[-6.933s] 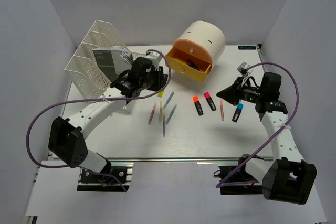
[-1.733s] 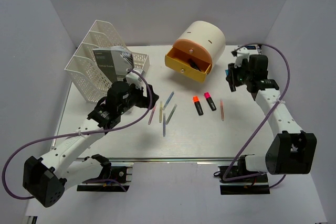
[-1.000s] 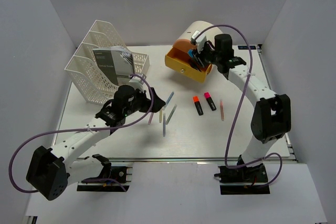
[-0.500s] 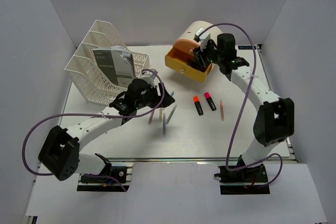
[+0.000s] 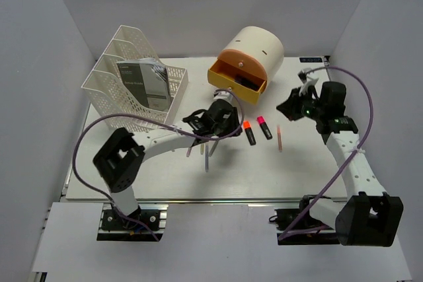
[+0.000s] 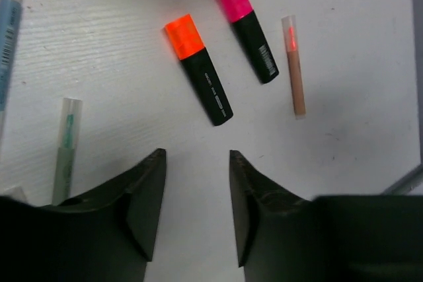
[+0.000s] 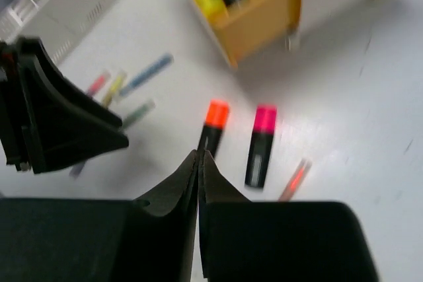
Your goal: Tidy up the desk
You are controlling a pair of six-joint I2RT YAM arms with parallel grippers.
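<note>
Over on the far left, a white mesh file rack (image 5: pixel 129 74) sits at the back corner of the desk (image 5: pixel 172 176). The desk fills the floor between the grey walls, with a metal rail along its front. Moving right, the left gripper (image 6: pixel 197 156) hovers mid-desk, jaws partway apart with nothing between them. An orange highlighter (image 6: pixel 198 67) lies just ahead of it, then a pink highlighter (image 6: pixel 246 30) and a thin pink pen (image 6: pixel 293 64). Behind those, the cream drawer unit (image 5: pixel 258 47) has its yellow drawer (image 7: pixel 264 14) pulled out, markers inside. Far right, the right gripper (image 7: pixel 199 156) hangs above the desk, fingers pressed together, holding nothing.
</note>
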